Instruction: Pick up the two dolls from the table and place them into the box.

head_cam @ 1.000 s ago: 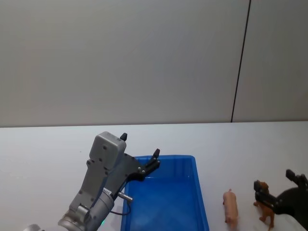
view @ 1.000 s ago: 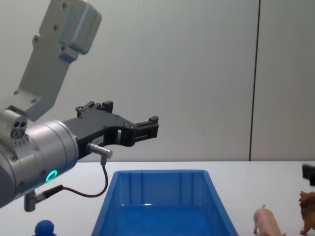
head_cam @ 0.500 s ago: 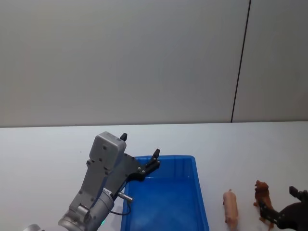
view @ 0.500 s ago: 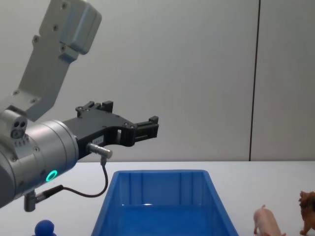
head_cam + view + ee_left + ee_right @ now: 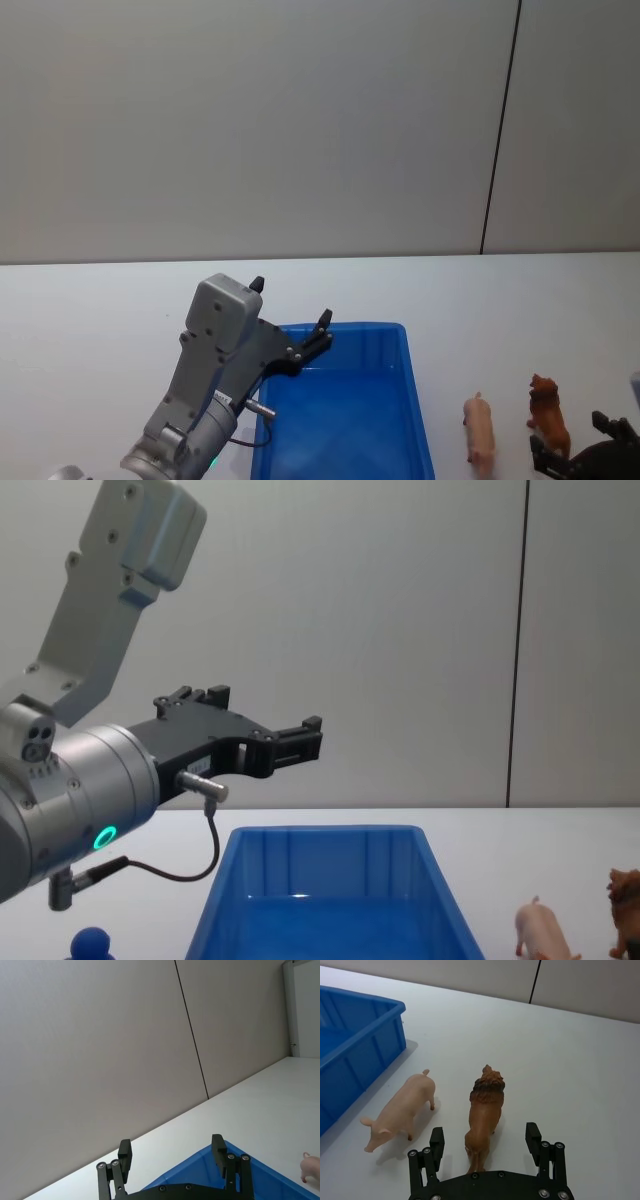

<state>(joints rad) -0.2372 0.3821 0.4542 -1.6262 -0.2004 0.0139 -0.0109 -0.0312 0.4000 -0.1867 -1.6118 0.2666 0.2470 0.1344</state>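
Two dolls stand on the white table (image 5: pixel 500 300), right of the blue box (image 5: pixel 415 400): a pale pink pig (image 5: pixel 480 430) and, further right, a shaggy orange-brown animal (image 5: pixel 548 415). In the right wrist view the pig (image 5: pixel 405 1110) and the brown animal (image 5: pixel 485 1105) stand side by side, beside the box (image 5: pixel 365 1035). My right gripper (image 5: pixel 485 1132) is open, its fingers flanking the brown animal's hind end without touching it. It shows at the head view's lower right (image 5: pixel 572 440). My left gripper (image 5: pixel 290 302) hangs open and holds nothing above the box's far left corner.
A small blue ball-shaped object (image 5: pixel 90 945) sits on the table left of the box (image 5: pixel 320 832). A grey wall with a dark vertical seam (image 5: pixel 500 130) rises behind the table. Bare tabletop lies beyond and to the right of the dolls.
My right gripper has come down close to the table, at the hind end of the brown animal, which stays standing on the table. The left arm, pig and box have not moved.
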